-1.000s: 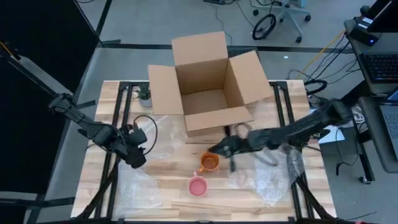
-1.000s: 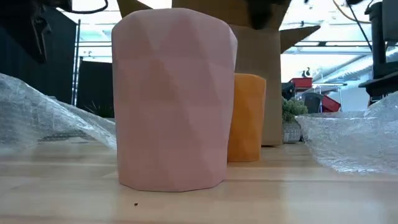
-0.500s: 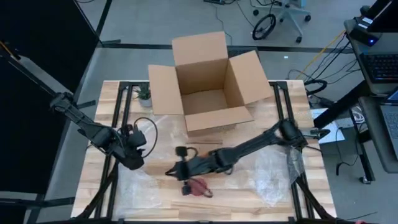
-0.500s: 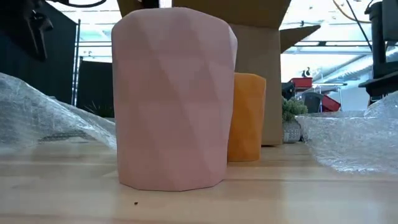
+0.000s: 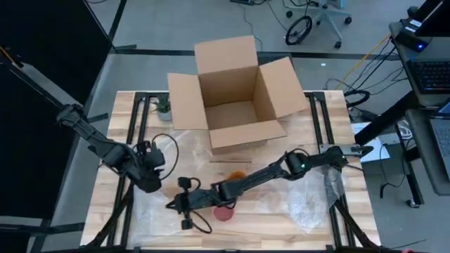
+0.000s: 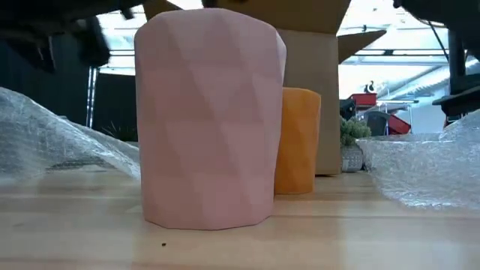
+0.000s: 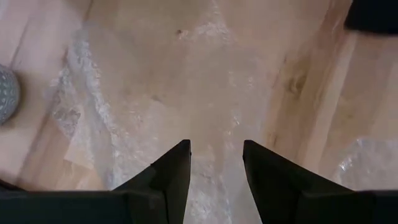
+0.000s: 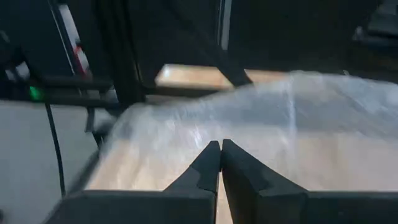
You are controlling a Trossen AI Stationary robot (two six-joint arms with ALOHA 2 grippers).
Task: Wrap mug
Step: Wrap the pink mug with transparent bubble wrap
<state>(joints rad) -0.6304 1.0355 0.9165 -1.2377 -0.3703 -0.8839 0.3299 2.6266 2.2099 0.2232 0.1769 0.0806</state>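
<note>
Pink faceted mug (image 6: pixel 212 120) upright, frame-centre in low view, handle not visible; orange mug (image 6: pixel 297 141) just behind. Right gripper (image 5: pixel 176 204) stretched to lower-left of centre, fingers pressed together, empty. Left gripper (image 7: pixel 216 163) parted over bubble wrap (image 7: pixel 186 93), empty.

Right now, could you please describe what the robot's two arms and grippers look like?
Both arms are dark, slim and jointed, with black cables looping near the wrists. The left gripper has two black, wedge-shaped fingers tapering to flat tips. The right gripper has matching dark tapered fingers. I see no markings.
</note>
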